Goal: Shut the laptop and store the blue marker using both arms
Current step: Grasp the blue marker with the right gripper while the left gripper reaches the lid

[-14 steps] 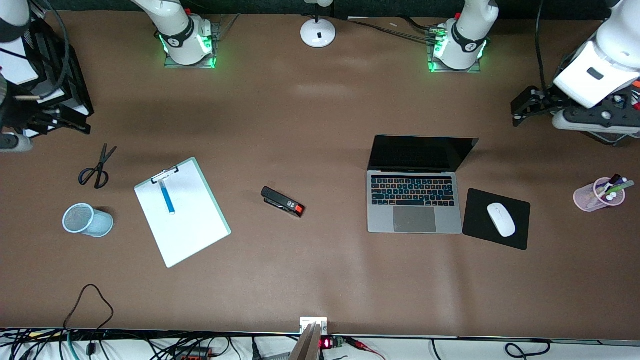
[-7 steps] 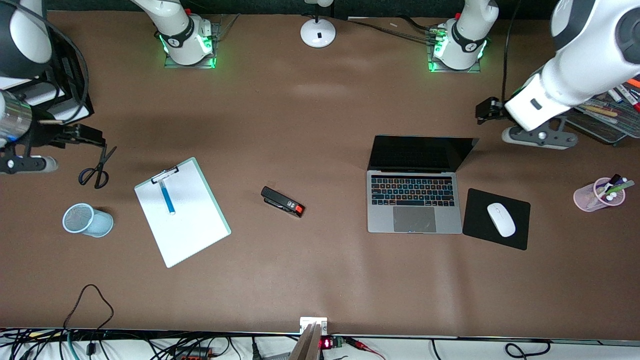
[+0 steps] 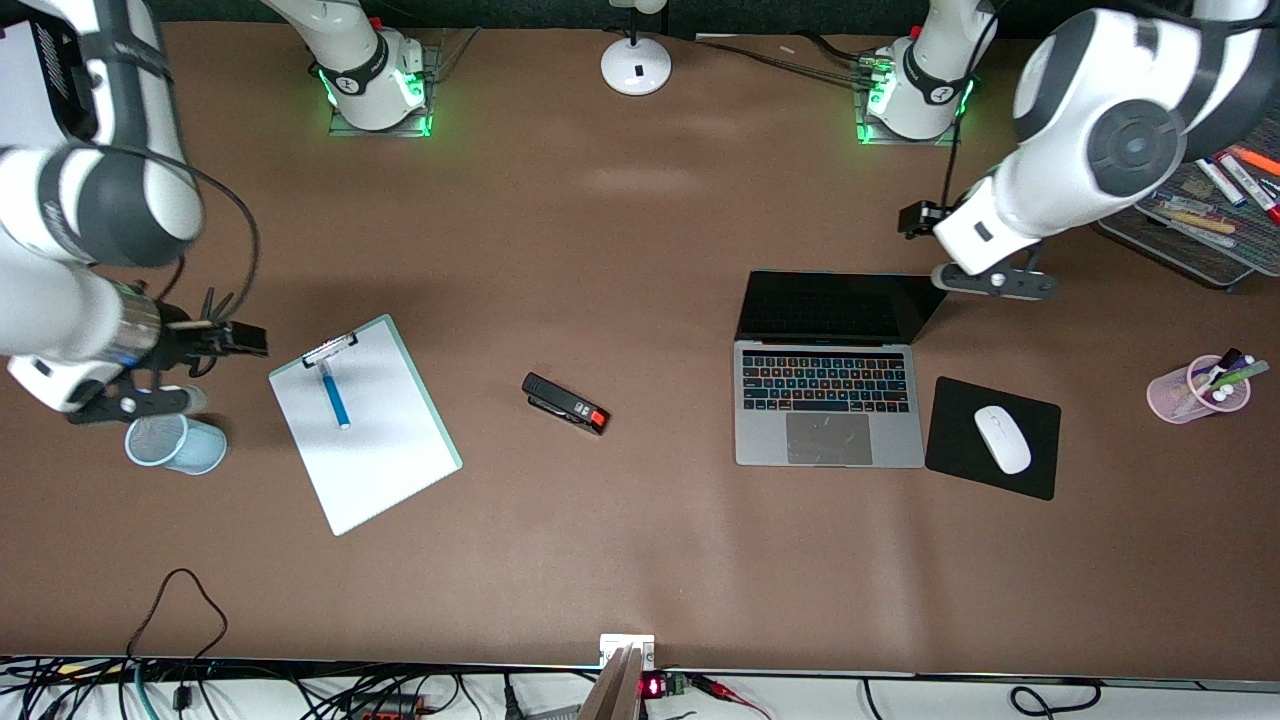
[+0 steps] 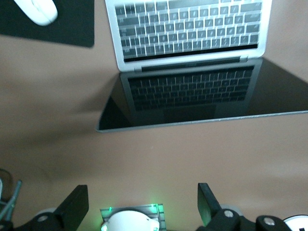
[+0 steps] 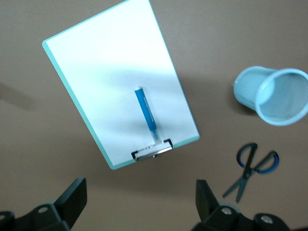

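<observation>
The laptop (image 3: pixel 828 400) stands open on the table with its dark screen up; in the left wrist view (image 4: pixel 187 29) its keyboard and screen show. The blue marker (image 3: pixel 333 395) lies on a white clipboard (image 3: pixel 380 450) and also shows in the right wrist view (image 5: pixel 147 115). My left gripper (image 3: pixel 913 218) hangs open and empty over the table by the top corner of the laptop's screen; its own view shows it open (image 4: pixel 139 207). My right gripper (image 3: pixel 243 340) is open and empty over the table beside the clipboard's clip end, as its own view shows (image 5: pixel 139 202).
A black stapler (image 3: pixel 565 403) lies between the clipboard and the laptop. A white mouse (image 3: pixel 1002 438) sits on a black pad (image 3: pixel 960 465) beside the laptop. A blue mesh cup (image 3: pixel 175 440) and scissors (image 5: pixel 250 168) are by the right gripper. A pink pen cup (image 3: pixel 1195 392) and a marker tray (image 3: pixel 1215 215) are at the left arm's end.
Both arms have swung in from the table's ends. The left gripper has come to the laptop's screen corner; the right gripper has come over the scissors to the clipboard's side.
</observation>
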